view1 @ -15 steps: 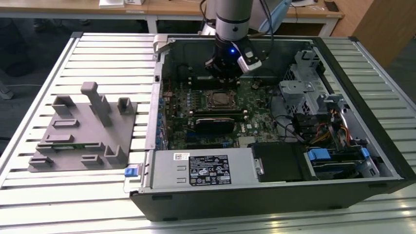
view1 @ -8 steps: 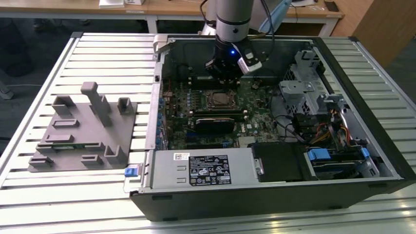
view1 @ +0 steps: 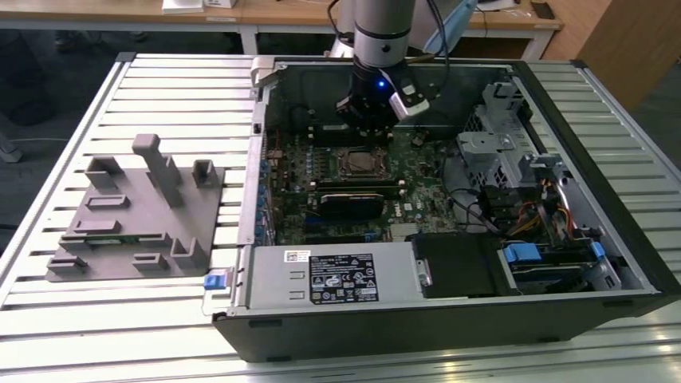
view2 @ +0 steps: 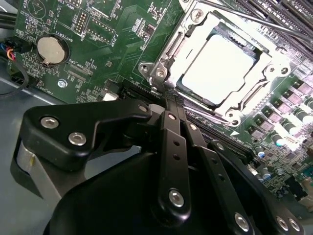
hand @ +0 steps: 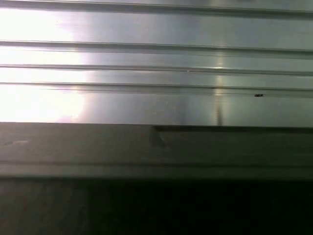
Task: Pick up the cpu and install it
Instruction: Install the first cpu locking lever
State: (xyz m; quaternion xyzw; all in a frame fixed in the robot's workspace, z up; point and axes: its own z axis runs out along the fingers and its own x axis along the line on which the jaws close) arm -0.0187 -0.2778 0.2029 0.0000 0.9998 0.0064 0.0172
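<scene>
The pale silver square cpu (view2: 220,68) lies inside its metal socket frame (view2: 161,73) on the green motherboard (view2: 98,39). The black gripper (view1: 368,126) hovers just beside the frame's edge, holding nothing. Its jaws are closed.

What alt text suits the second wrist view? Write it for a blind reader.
The cpu, pale and square, sits in its metal socket frame on a green motherboard. The black hand is in the foreground, with a round coin battery beyond.

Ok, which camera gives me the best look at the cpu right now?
The second wrist view: the cpu lies there large and pale inside the socket frame on the motherboard. In the exterior view it is a small square just below the gripper. The first wrist view faces the ribbed metal table.
</scene>
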